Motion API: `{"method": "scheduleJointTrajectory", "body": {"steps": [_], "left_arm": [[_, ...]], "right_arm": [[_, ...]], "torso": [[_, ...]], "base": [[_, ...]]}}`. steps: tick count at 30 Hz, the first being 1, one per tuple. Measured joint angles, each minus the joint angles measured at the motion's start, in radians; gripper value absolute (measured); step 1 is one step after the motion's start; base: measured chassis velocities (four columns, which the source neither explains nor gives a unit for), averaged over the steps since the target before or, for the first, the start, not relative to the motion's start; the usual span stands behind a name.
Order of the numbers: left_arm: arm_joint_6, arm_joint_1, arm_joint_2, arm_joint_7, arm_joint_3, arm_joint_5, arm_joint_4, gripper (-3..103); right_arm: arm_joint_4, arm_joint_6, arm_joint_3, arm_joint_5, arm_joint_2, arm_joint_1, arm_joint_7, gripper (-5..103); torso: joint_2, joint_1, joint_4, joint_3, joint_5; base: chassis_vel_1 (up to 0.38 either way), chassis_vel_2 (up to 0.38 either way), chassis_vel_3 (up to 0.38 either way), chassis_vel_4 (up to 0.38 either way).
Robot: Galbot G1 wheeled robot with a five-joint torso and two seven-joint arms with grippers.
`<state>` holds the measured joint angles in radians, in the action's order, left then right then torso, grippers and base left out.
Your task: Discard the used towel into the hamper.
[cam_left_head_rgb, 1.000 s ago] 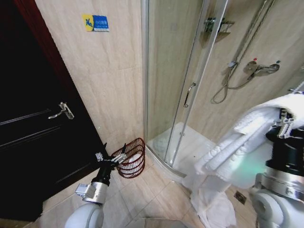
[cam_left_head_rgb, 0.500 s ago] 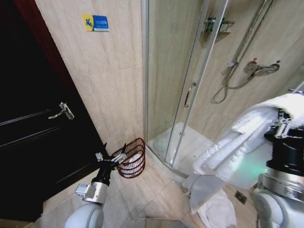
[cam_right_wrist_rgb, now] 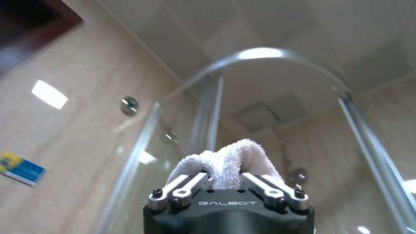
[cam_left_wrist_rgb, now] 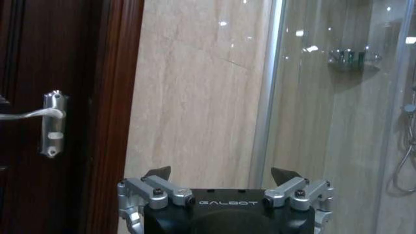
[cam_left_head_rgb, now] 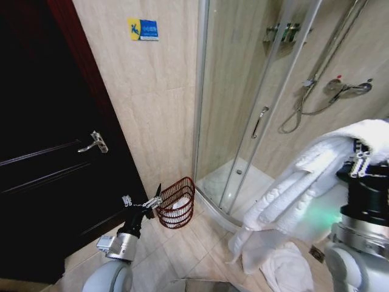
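The white towel [cam_left_head_rgb: 304, 182] is pinched in my right end effector [cam_right_wrist_rgb: 224, 183], whose two fingers are closed on a fold of it; the cloth bulges up between them in the right wrist view. From that grip the towel hangs down in thick folds, and its lower end lies crumpled on the tiled floor [cam_left_head_rgb: 182, 255]. It is well apart from the hamper [cam_left_head_rgb: 177, 202], on the shower side of it.

The hamper is a reddish-brown wire basket. It stands on the floor, against the beige tiled wall [cam_left_head_rgb: 158, 115], between the dark wooden door [cam_left_head_rgb: 55, 170] and the curved glass shower enclosure [cam_left_head_rgb: 243, 109]. Something white lies inside it.

My left end effector [cam_left_head_rgb: 149, 204] is just beside the hamper, on its door side, and its fingers are spread apart with nothing between them. I cannot tell whether a fingertip touches the rim.

Farther from the hamper, a silver lever handle [cam_left_head_rgb: 95, 143] sits on the door, and a small blue and yellow sign [cam_left_head_rgb: 143, 29] is on the wall high above the hamper.
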<state>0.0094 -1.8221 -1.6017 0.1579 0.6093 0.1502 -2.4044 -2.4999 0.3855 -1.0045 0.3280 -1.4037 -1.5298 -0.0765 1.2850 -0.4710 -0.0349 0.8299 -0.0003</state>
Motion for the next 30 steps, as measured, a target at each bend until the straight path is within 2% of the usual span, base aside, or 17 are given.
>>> {"method": "scheduleJointTrajectory", "body": {"steps": [4, 9, 30], "left_arm": [[0.000, 0.000, 0.000, 0.000, 0.000, 0.000, 0.000, 100], [0.000, 0.000, 0.000, 0.000, 0.000, 0.000, 0.000, 100], [0.000, 0.000, 0.000, 0.000, 0.000, 0.000, 0.000, 100]], "right_arm": [[0.000, 0.013, -0.001, 0.033, 0.027, 0.009, -0.032, 9], [0.000, 0.001, -0.004, 0.072, 0.059, 0.026, -0.036, 9], [0.000, -0.040, -0.034, 0.096, 0.102, 0.063, -0.025, 9]], "torso": [[0.000, 0.000, 0.0000, 0.000, 0.0005], [0.000, 0.000, 0.0000, 0.000, 0.0005], [0.000, 0.000, -0.0001, 0.000, 0.0003]], "base": [[0.000, 0.000, 0.000, 0.000], [0.000, 0.000, 0.000, 0.000], [0.042, 0.044, 0.045, 0.048]]}}
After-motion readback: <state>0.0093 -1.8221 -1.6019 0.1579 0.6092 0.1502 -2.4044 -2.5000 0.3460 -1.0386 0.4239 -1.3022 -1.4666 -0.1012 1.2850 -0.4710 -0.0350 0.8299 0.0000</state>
